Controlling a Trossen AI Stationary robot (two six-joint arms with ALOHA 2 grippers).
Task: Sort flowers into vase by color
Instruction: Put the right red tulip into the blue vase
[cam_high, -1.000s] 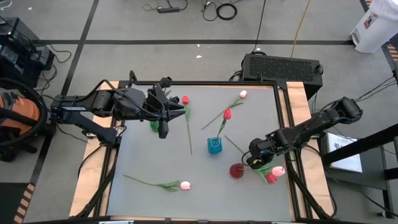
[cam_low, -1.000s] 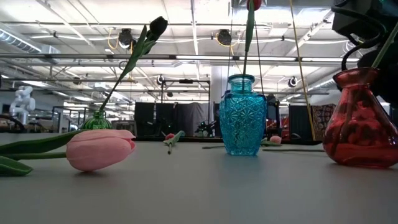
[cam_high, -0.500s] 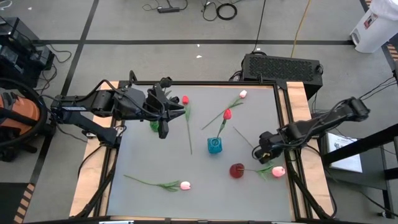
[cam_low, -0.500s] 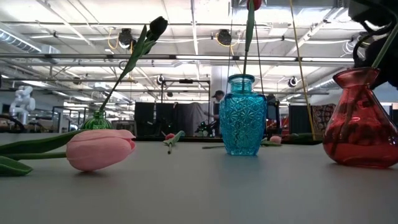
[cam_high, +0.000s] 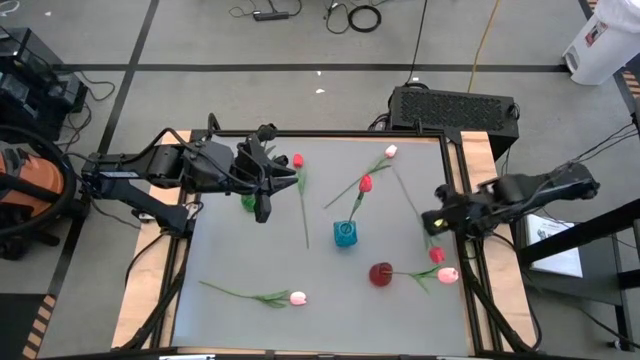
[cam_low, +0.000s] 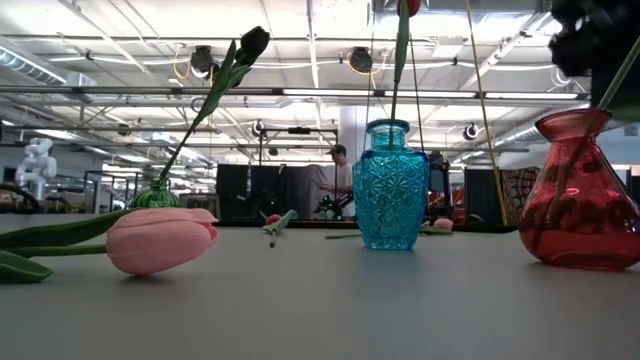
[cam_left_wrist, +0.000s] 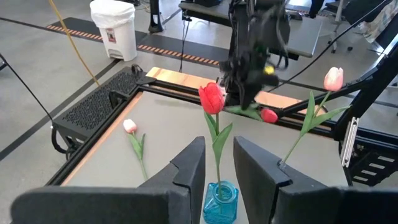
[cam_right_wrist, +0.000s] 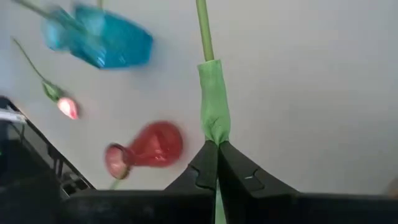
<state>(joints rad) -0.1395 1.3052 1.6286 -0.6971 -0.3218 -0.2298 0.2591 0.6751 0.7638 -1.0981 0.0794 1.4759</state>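
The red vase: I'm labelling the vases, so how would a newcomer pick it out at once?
On the grey table, look toward the near right part, just in front of the blue vase. The red vase holds a pink flower that leans out over the table. It is the only red vase; the others are blue and green.

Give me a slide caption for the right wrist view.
Right gripper shut on a green flower stem, lifted above the red vase and blue vase.

Blue vase (cam_low: 390, 186): glossy cut-pattern glass, translucent. Red vase (cam_low: 578, 195): smooth glossy glass. Counter (cam_high: 250, 262): matt grey top, wood side rails (cam_high: 144, 285). Right tool (cam_right_wrist: 217, 163) fingers: matt black plastic. Pink tulip head (cam_low: 162, 240): soft matt fabric look.
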